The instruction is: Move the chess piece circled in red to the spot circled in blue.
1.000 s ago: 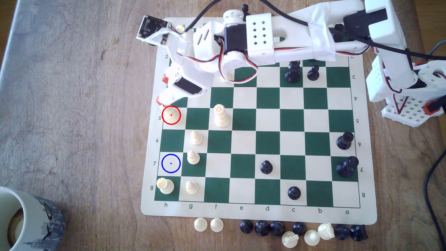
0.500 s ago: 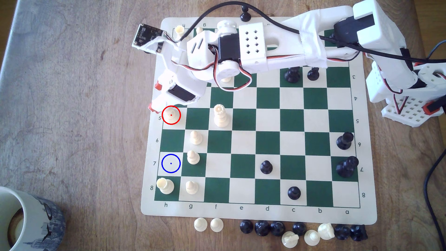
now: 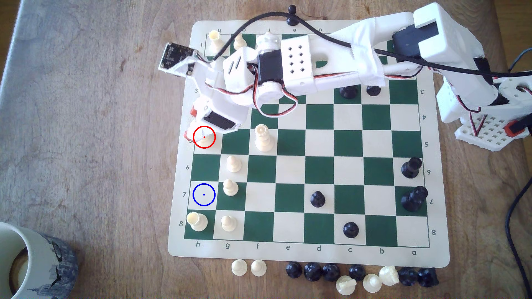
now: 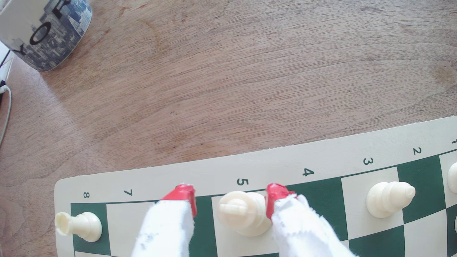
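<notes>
Gripper (image 4: 231, 200) astride the chess piece (image 4: 243, 212), jaws apart.
We saw a rook (image 4: 79, 226) beyond one finger, a bishop (image 4: 388, 199) beyond the other.

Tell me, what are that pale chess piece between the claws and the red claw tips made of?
The chess piece looks like moulded cream plastic: smooth with a slight sheen. The red fingertips seem to be hard, glossy plastic or a coating; white cloth-like wrapping with frayed edges covers the fingers behind them.

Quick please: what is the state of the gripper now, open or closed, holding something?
Gripper: open, its red fingertips on either side of the chess piece, one close beside it, nothing held yet.
</notes>
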Controlling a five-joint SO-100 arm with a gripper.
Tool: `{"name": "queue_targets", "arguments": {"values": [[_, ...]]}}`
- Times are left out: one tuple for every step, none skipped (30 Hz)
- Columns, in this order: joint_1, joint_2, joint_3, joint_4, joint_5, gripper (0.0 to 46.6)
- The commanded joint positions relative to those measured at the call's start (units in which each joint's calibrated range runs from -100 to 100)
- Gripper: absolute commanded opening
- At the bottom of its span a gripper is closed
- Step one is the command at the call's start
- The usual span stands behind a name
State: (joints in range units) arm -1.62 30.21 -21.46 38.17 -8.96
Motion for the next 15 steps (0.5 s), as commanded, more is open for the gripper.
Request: {"name": "queue_targets", "arguments": {"values": [[-0.29,-1.17,-4.28,-0.41,-0.15,15.1],[-0.29,-1.09,-4.28,-0.25,-0.15,15.0],[-0.29,-1.00,-4.28,0.00,-0.15,14.9],[-0.37,-0.92,-4.19,0.16,-0.20,14.8],[-0.37,-0.75,-3.92,0.41,-0.20,14.8],[-0.37,-0.66,-3.92,0.41,-0.20,14.8],[-0.37,-0.58,-3.92,0.41,-0.20,14.8],[-0.29,-0.49,-3.92,0.41,-0.20,14.8],[-0.22,-0.41,-3.92,0.41,-0.20,14.8],[-0.14,-0.41,-3.92,0.33,-0.20,14.7],[-0.14,-0.41,-3.92,0.33,-0.20,14.6],[-0.14,-0.41,-4.10,0.24,-0.20,14.4],[-0.14,-0.41,-4.19,0.24,-0.24,14.2],[-0.14,-0.41,-4.37,0.24,-0.24,13.9],[-0.14,-0.49,-4.47,0.24,-0.24,13.8]]}}
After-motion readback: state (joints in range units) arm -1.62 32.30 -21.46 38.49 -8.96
